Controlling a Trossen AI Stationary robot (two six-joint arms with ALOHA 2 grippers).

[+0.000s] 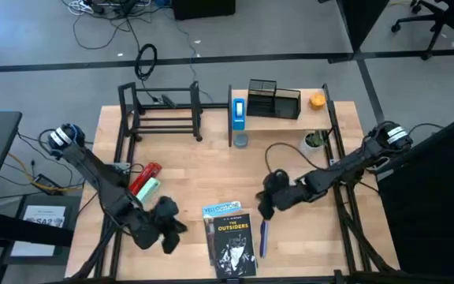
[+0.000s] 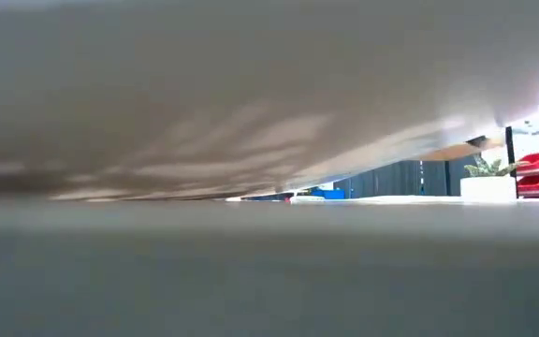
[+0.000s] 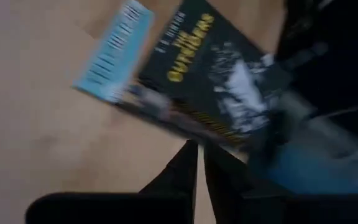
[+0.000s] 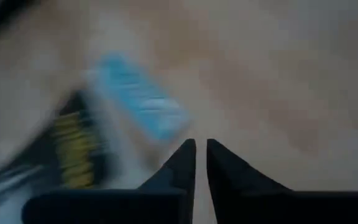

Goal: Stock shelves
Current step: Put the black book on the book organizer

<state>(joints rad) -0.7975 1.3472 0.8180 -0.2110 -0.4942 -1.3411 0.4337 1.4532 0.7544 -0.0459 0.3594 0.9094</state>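
Two shelf units at 12 o'clock edge of pale wood tabletop (image 1: 211, 166), side by side, fronts facing arms so stock can go straight in.

1. Open black metal-tube rack (image 1: 160, 110), approx 11 o'clock. Long axis runs 9–3. No stock seen on it.
2. Light wood-board shelf with black metal uprights (image 1: 282, 118), approx 1 o'clock, long axis 9–3. Part-stocked: black mesh desk organizer (image 1: 273, 99), upright blue box (image 1: 238, 111), small orange item (image 1: 317, 100) on top board; small potted plant (image 1: 314, 140) just below at 3 o'clock end.
3. Dark paperback "The Outsiders" (image 1: 230, 237), flat, cover up, at 6 o'clock edge; long axis 12–6, title end toward shelves. Pale blue book (image 1: 221, 209) lies partly under its 12 o'clock end. Blue pen (image 1: 264, 237) just beside, at 3 o'clock.
4. Red cylinder and green packet (image 1: 143, 181), approx 8 o'clock; awaiting stocking, prob.
5. Left gripper (image 1: 166, 225), near paperback's 9 o'clock side; fingers (image 3: 182, 168) nearly together, holding nothing.
6. Right gripper (image 1: 268, 197), near paperback's 1 o'clock corner; fingers (image 4: 182, 158) nearly together, holding nothing. Both arms flank the books, prob next pick.
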